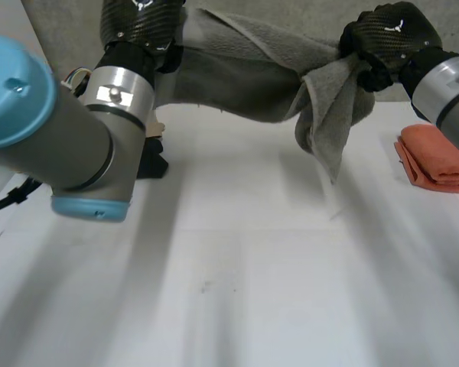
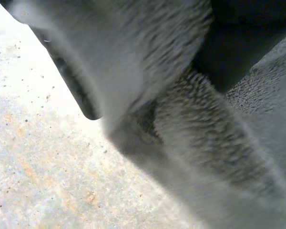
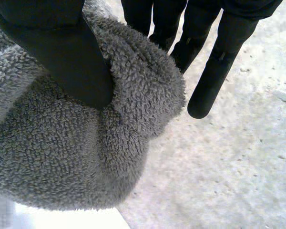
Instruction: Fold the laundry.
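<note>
A grey towel (image 1: 252,76) hangs stretched between my two hands above the table's far edge. My left hand (image 1: 141,23) holds its left end; in the left wrist view the towel (image 2: 190,124) bunches right under the dark palm (image 2: 248,28). My right hand (image 1: 386,42) grips the right end, from which a bunched fold (image 1: 333,122) droops toward the table. In the right wrist view the thumb (image 3: 71,57) presses the fluffy towel (image 3: 62,152) against the hand, while the other fingers (image 3: 214,62) stick out straight beside the fold.
A folded orange cloth (image 1: 440,157) lies on the white table (image 1: 237,283) at the right edge. A small dark object (image 1: 151,162) sits beside my left arm (image 1: 69,138). A speckled wall stands beyond the table's far edge.
</note>
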### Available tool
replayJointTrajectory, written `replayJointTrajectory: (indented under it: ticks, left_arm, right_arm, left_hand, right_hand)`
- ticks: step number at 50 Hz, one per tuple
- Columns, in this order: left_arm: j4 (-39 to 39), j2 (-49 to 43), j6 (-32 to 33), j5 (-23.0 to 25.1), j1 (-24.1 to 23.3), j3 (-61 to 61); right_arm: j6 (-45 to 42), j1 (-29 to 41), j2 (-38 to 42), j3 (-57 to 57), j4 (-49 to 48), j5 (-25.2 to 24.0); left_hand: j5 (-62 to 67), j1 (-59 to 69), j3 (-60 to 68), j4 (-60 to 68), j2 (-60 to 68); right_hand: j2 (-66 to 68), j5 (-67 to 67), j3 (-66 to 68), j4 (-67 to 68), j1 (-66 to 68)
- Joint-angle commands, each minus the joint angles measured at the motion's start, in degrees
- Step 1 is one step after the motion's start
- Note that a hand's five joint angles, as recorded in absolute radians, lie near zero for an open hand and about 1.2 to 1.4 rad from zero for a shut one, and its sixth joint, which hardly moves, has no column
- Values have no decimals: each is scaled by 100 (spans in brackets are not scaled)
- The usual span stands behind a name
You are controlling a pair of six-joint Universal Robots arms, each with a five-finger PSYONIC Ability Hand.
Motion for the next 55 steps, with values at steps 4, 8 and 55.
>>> replayJointTrajectory:
  ticks: [4,8,55]
  left_arm:
    - [-92,347,8,49,-201,-2126]
    - [-109,5,26,41,-508,-2506]
    - [-1401,2192,-9,-100,-1441,-669]
  right_arm:
    - [-135,-21,1269,-186,483,187]
    - [-459,-30,1700,-177,869,309]
    - [2116,699,3011,-256,370,3026]
  left_hand:
    - [1524,1368,1166,1126,1154]
    - [1524,1368,1166,1126,1154]
    - [1524,1368,1166,1126,1154]
  right_hand:
    - [-5141,-4883,-5203,-5359,-4647]
    - [-5634,-5375,-5695,-5852,-5139]
    - [-581,-322,-642,-798,-86]
